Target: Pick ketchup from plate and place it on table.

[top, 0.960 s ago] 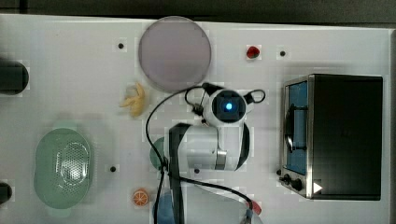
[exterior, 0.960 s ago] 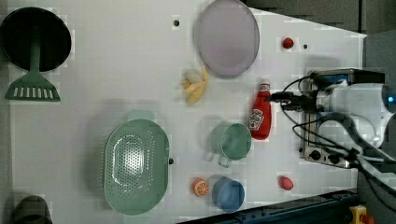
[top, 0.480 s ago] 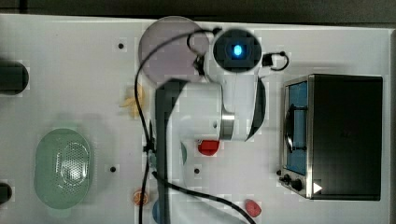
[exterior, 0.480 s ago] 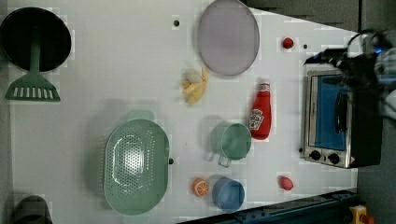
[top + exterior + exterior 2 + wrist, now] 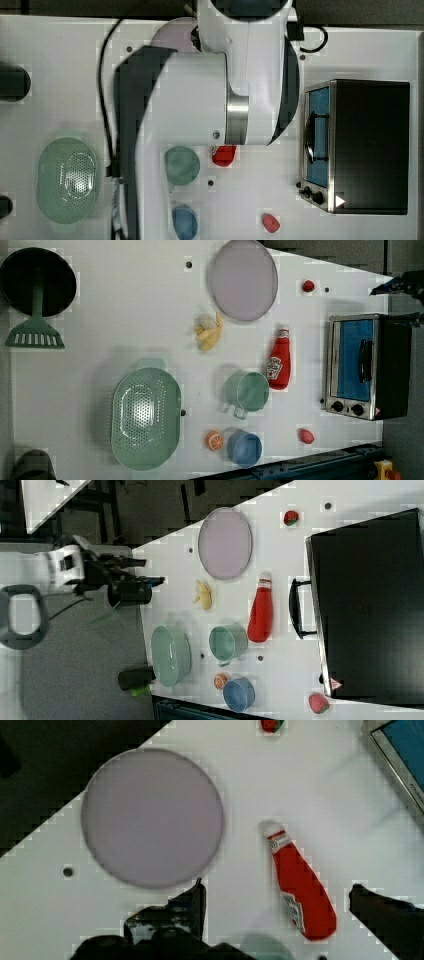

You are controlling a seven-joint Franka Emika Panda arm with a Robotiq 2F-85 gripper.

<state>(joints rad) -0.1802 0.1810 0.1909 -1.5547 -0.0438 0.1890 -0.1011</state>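
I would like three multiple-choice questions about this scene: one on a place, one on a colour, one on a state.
1. Where does the ketchup bottle lie?
A. on the plate
B. on the table, beside the plate
C. in the colander

2. What colour is the colander?
A. mint green
B. black
C. blue

3. How is the gripper?
A. shut on the bottle
B. shut on nothing
C. open

Answers: 1 B, the bottle rests on the white table, apart from the lilac plate; 2 A, its perforated bowl is pale green; 3 C, its fingers stand wide apart, holding nothing.
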